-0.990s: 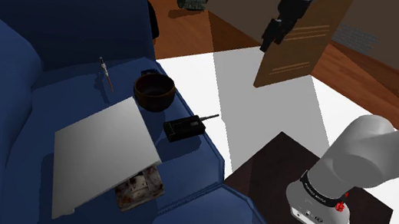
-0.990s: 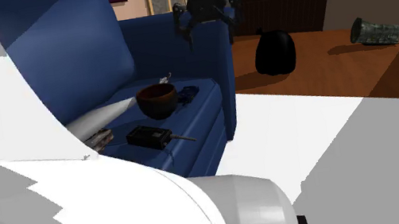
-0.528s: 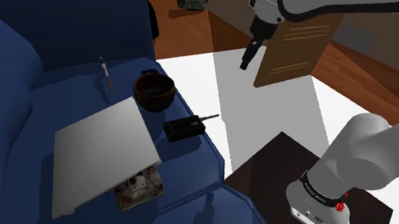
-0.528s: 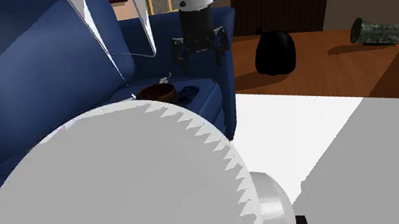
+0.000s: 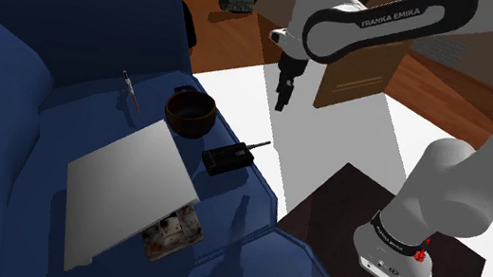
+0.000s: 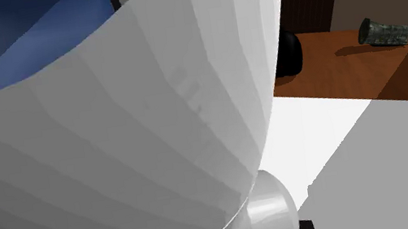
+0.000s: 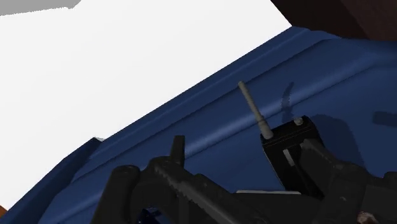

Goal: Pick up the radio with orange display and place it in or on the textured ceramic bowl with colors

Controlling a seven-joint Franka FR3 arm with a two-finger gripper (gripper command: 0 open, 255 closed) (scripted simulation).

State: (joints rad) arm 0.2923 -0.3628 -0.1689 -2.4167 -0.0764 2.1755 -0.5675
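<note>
The radio (image 5: 226, 159) is a small black box with a thin antenna, lying on the blue sofa seat (image 5: 94, 115). Just beyond it stands a dark brown bowl (image 5: 189, 113). My gripper (image 5: 283, 100) hangs in the air above the sofa's edge, up and to the shoulder view's right of the bowl, clear of both objects. In the wrist view the radio (image 7: 289, 141) and its antenna lie ahead of the gripper (image 7: 245, 167), whose fingers stand apart with nothing between them. The white arm (image 6: 114, 130) covers most of the second exterior view.
A flat white board (image 5: 129, 191) lies on the seat beside the radio, a small patterned box (image 5: 172, 232) at its near edge. A thin pen-like stick (image 5: 129, 87) rests by the far armrest. A brown panel (image 5: 358, 64) stands behind the gripper. A green object (image 6: 386, 31) lies on the wooden floor.
The arm has swung toward the shoulder view's left and downward, bringing the gripper nearer the bowl and radio. It now blocks the second exterior view. Radio and bowl have not moved.
</note>
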